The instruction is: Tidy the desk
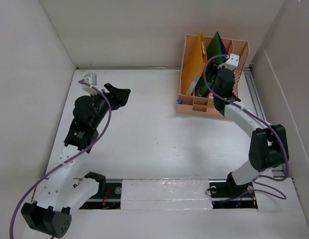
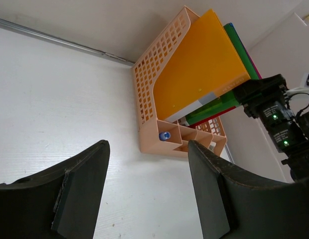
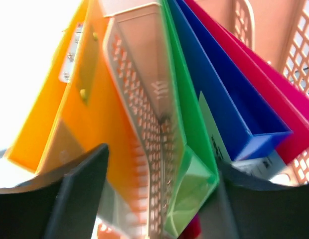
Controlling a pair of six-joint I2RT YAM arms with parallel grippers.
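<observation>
The desk (image 1: 154,144) is a flat white tabletop. My left gripper (image 1: 119,94) is open and empty above its left half; in the left wrist view (image 2: 147,194) its jaws stand wide apart over bare desk. My right gripper (image 1: 222,79) hangs over the peach file rack (image 1: 239,55), its fingertips hidden under the wrist in the top view. In the right wrist view it (image 3: 162,204) is open, with its jaws either side of a rack divider (image 3: 139,99) and the green folder (image 3: 189,149), gripping nothing.
The rack (image 2: 149,89) stands at the far right corner and holds orange (image 3: 55,109), green, blue (image 3: 219,99) and pink (image 3: 274,99) folders. A small blue-capped thing (image 2: 164,135) sits in its front compartment. White walls surround the desk. A taped metal rail (image 1: 164,191) runs along the near edge.
</observation>
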